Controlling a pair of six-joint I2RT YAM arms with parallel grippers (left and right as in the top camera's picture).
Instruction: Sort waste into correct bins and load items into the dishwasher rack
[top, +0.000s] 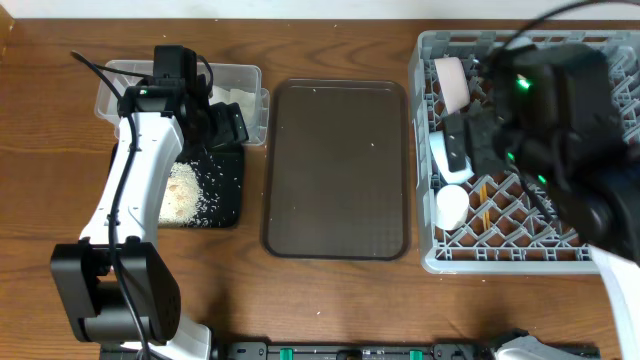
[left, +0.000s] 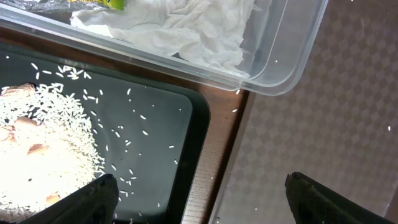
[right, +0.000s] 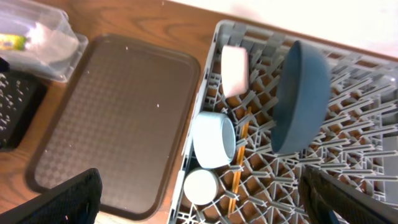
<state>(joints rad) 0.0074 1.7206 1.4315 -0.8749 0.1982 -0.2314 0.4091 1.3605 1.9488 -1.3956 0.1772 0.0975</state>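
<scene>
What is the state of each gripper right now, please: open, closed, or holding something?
Left gripper: open, fingers wide apart, holding nothing.
Right gripper: open, fingers wide apart, holding nothing.

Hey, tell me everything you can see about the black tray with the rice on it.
The black tray is shallow, glossy and rectangular with rounded corners, seemingly plastic. It lies flat on the table, close beside the clear tub and the brown tray. A rice heap covers one end; loose grains dot the rest. The left arm hangs above it.
</scene>
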